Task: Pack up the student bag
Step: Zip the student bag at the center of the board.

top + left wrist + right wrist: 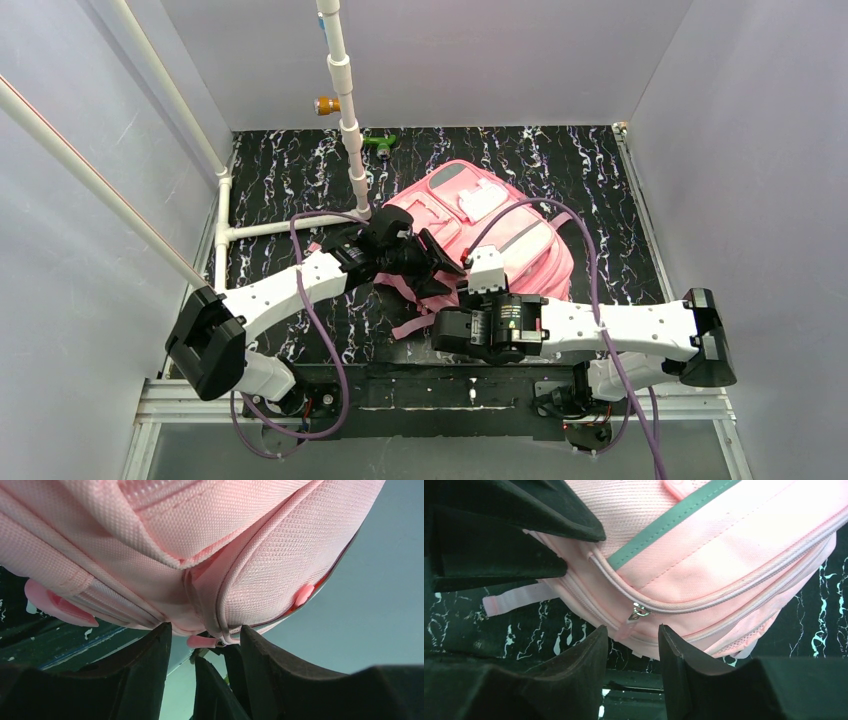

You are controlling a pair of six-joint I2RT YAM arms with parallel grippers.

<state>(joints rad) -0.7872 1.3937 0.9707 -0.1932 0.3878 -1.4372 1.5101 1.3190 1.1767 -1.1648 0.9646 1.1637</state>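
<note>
Bag (440, 210) lies flat on the black marbled desk (600, 180), in the middle toward the far side, white patch (482, 200) up and its near end facing both arms. Far left, a white pipe frame (350, 130) rises from the desk just beside the bag's far left corner, with an orange knob (325, 105) on it. A small green thing (380, 142) sits on the desk behind the pipe. The left tool (206, 630) is at the bag's near left corner. A fold of seam and a pink tab (200, 641) fill the space between its tips, and I cannot tell whether it pinches them. Loose pink straps (415, 322) trail over the desk between the two arms, and purple cables (310, 300) loop above. The right tool (632, 629) is at the near edge, jaws parted and released, with a metal zip pull (639, 612) just beyond its tips, its pink tab hanging into the gap.
</note>
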